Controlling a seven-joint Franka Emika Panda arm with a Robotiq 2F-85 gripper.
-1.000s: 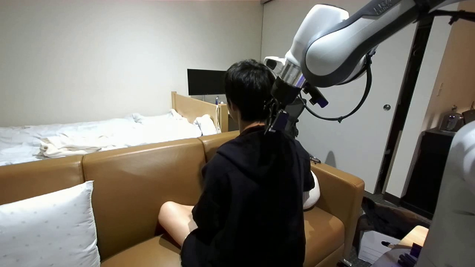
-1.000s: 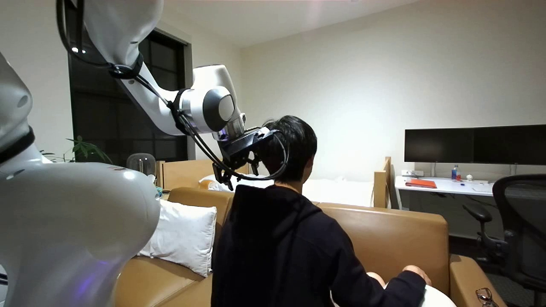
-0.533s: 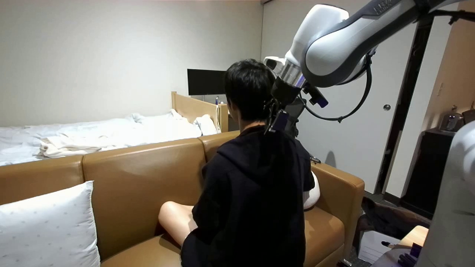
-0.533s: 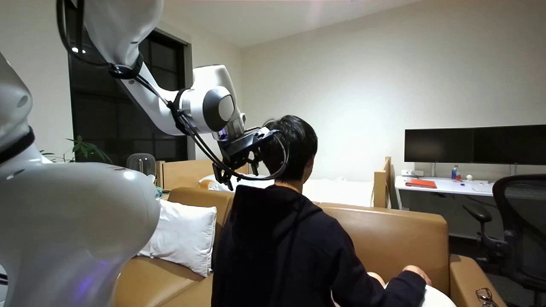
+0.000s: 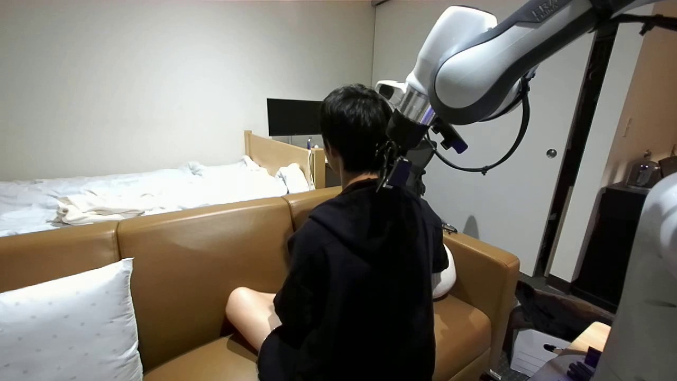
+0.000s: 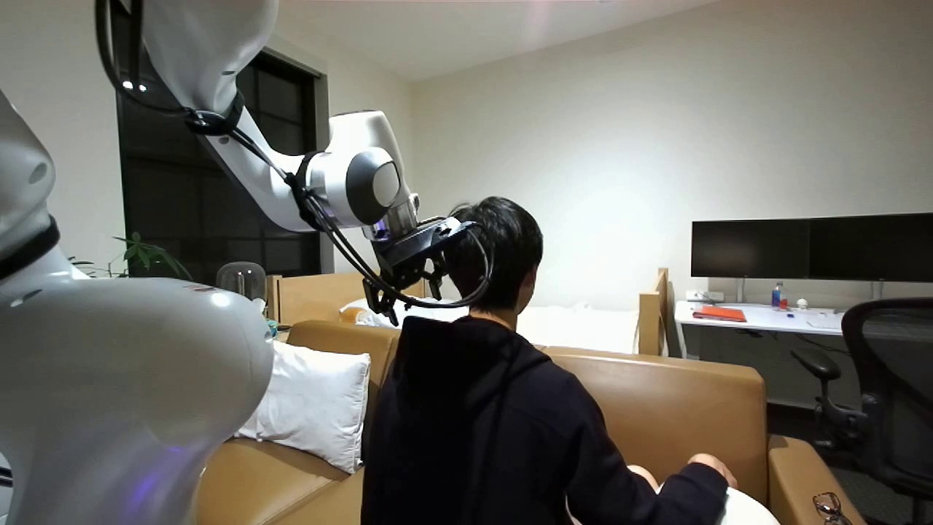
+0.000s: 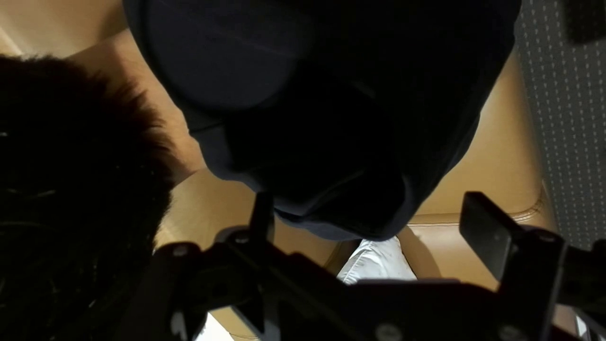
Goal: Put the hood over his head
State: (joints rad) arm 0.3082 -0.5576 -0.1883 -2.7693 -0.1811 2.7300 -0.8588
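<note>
A person in a dark hoodie sits with their back to both exterior views. The hood [image 5: 359, 225] [image 6: 455, 364] lies down behind the neck. The dark-haired head [image 5: 351, 124] [image 6: 514, 244] is bare. My gripper [image 5: 389, 172] [image 6: 415, 302] is beside the back of the head, just above the hood. In the wrist view my gripper [image 7: 371, 222] is open, fingers wide apart. The hood's dark edge [image 7: 341, 222] reaches toward the gap between the fingers, ungripped. Whether a finger touches the cloth cannot be told. The hair [image 7: 71, 189] is close at the left of the wrist view.
The person sits on a brown leather sofa [image 5: 206, 248] [image 6: 656, 394]. A white pillow [image 5: 63, 323] [image 6: 313, 401] leans on it. A bed [image 5: 158, 190] is behind the sofa. A desk with monitors [image 6: 809, 248] and an office chair [image 6: 889, 394] stand farther off. Arm cables [image 6: 342, 240] loop near the head.
</note>
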